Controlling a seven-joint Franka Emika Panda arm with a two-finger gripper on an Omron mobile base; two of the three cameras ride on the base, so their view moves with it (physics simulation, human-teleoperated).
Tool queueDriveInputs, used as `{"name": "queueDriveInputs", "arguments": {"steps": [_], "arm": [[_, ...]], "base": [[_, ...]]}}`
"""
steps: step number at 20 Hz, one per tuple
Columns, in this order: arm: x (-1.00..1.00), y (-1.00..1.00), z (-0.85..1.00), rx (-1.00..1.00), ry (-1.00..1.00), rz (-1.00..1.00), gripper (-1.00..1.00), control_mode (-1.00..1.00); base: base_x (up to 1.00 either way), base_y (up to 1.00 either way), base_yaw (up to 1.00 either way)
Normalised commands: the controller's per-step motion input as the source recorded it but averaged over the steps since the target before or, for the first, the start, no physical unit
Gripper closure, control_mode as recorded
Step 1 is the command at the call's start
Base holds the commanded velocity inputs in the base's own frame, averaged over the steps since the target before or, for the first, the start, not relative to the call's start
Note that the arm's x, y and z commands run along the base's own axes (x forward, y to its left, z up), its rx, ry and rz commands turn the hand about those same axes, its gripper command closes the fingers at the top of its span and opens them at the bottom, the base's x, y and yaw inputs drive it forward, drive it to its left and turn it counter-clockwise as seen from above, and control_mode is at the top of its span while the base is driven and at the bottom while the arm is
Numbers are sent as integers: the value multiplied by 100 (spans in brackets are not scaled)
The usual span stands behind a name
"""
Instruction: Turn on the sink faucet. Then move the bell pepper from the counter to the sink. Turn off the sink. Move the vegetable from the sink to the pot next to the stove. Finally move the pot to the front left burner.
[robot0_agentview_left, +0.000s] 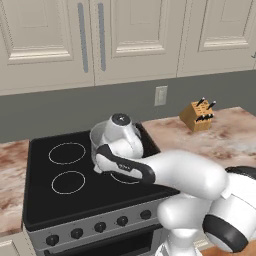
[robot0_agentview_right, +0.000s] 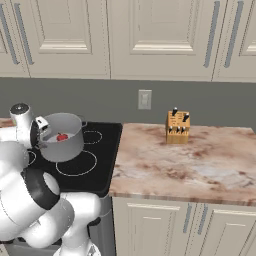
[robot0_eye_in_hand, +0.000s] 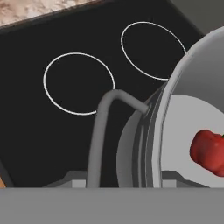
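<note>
The gripper (robot0_eye_in_hand: 117, 179) sits at the near handle of the pot (robot0_agentview_right: 61, 138); its fingers are clamped on the handle. The bell pepper (robot0_eye_in_hand: 210, 150) lies inside the pot, over the stove (robot0_agentview_left: 45, 192). Beyond, a knife block (robot0_agentview_right: 178, 127) stands on the counter (robot0_agentview_right: 200, 165).

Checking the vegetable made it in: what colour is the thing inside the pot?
Glossy red: the bell pepper in the pot, clearest in hand view.

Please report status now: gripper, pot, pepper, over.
Gripper at pot handle, clamped on it. Pepper inside pot. Pot over stove, right side. Left burners free.
</note>
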Motion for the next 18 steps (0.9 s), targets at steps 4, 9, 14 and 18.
{"name": "queueDriveInputs", "arguments": {"steps": [4,9,14,18], "arm": [[-18,100,0,-5,4,32,100,-100],[-33,100,0,-6,0,28,100,-100],[-44,86,-1,-9,0,21,100,-100],[-45,25,-7,-9,-1,4,100,-100]], "base": [[0,0,0],[0,0,0],[0,0,0],[0,0,0]]}}
